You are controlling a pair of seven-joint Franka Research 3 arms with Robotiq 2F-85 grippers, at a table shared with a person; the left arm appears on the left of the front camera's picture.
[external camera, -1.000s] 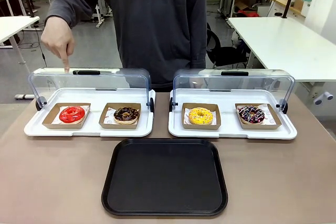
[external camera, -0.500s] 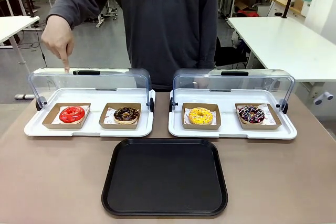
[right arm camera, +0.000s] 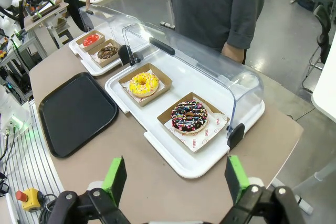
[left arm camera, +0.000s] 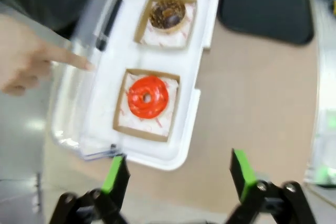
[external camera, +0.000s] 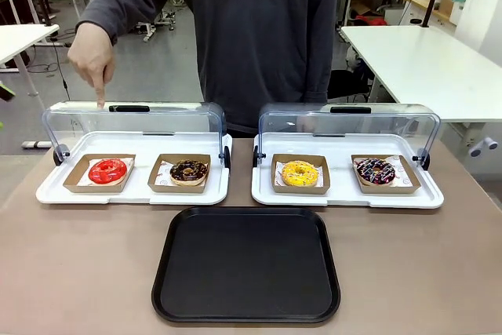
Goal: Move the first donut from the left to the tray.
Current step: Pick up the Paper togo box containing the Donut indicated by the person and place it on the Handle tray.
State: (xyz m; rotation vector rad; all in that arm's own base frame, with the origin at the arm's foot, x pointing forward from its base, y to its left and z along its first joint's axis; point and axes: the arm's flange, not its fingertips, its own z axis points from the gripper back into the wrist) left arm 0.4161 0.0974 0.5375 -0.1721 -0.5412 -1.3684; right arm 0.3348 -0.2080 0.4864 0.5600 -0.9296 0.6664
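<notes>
Sitting in its cardboard holder on the left white platter point(external camera: 47, 192): red donut point(external camera: 107, 170) | black tray point(external camera: 246, 264) nearer on the brown table point(external camera: 78, 272) | person's hand point(external camera: 92, 56) pointing down at the clear lid point(external camera: 133, 119) | left gripper point(left arm camera: 178, 169) and right gripper point(right arm camera: 176, 177) fingers spread wide, holding nothing | white desks point(external camera: 423, 60) behind.

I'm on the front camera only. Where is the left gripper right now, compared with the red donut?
Observer: The left gripper is open and hangs off the end of the left platter. The red donut lies just ahead of it.
Operator: And the right gripper?
Observer: The right gripper is open too, over the table in front of the right platter. It is closest to the sprinkled donut.
Operator: Where is the person's other hand?
Observer: That hand hangs behind the right platter's clear lid and holds nothing that I can see.
</notes>
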